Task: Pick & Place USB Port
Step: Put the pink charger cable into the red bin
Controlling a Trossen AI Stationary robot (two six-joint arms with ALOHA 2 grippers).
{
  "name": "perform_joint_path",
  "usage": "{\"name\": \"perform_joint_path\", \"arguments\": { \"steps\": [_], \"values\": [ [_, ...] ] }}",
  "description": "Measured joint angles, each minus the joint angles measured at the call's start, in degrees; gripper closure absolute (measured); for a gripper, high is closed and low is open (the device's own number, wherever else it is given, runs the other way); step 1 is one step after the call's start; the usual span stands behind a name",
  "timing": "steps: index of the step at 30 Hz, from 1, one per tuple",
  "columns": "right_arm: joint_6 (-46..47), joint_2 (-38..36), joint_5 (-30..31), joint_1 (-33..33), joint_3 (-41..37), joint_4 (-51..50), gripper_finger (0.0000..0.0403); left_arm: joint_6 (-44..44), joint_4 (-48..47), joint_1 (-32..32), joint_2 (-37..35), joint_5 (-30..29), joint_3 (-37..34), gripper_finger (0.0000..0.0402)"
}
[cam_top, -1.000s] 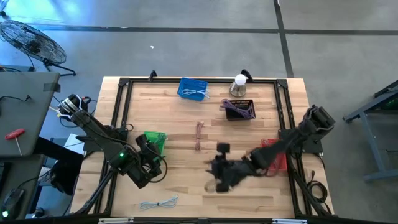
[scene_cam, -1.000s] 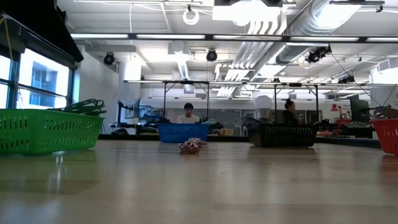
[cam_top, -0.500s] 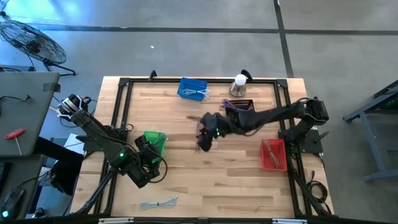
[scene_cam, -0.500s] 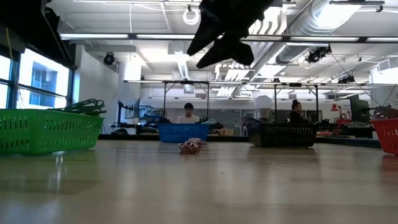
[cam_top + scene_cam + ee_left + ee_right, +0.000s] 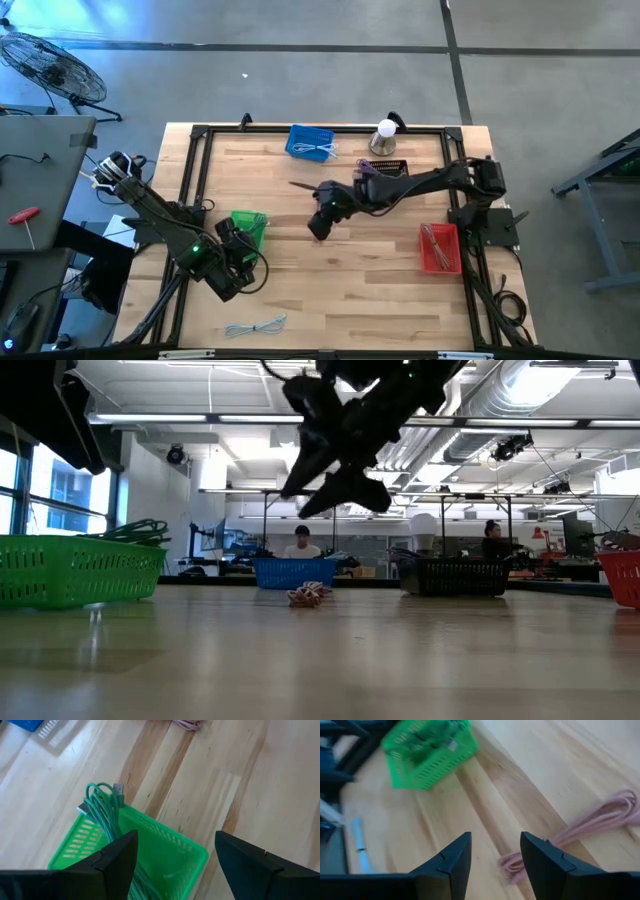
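Observation:
The pink USB cable lies coiled on the wooden table near its middle, also seen in the low view. My right gripper hangs open above it, pointing down; the high view shows it covering most of the cable. In the low view the right gripper is well clear of the table. My left gripper waits open over the green basket of green cable near the table's left side.
A blue basket with a white cable and a black basket with a purple cable stand by the far edge. A red basket sits at the right. A loose white cable lies near the near edge. A black frame rims the table.
My right arm has swung from the near-right part of the table toward the far left, to the middle over the pink cable, and has come down into the low view. It stays open. The cable has not moved.

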Motion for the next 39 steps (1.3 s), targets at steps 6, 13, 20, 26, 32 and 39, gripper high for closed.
{"name": "perform_joint_path", "arguments": {
  "steps": [6,13,20,26,32,39],
  "values": [
    [0.50,4.29,0.96,-0.13,0.53,-0.56,0.0242,1.14,-0.17,0.00,0.00,-1.15,0.00,0.0144],
    [0.52,9.68,0.66,-0.09,5.53,-5.56,0.0242,1.85,-0.13,0.00,0.00,-4.30,0.00,0.0144],
    [0.74,10.97,5.52,0.15,9.18,-14.13,0.0242,2.08,-0.15,0.00,0.00,-4.29,0.02,0.0144],
    [2.06,10.93,7.95,0.17,10.95,-17.03,0.0242,2.12,-0.13,0.00,0.00,-4.24,0.02,0.0144],
    [3.74,11.43,8.39,0.17,10.89,-18.27,0.0245,2.10,-0.05,0.00,0.00,-4.23,0.02,0.0144],
    [3.88,14.16,6.63,0.15,10.88,-16.02,0.0258,2.10,0.37,0.00,0.00,-4.33,0.02,0.0144]
  ]
}}
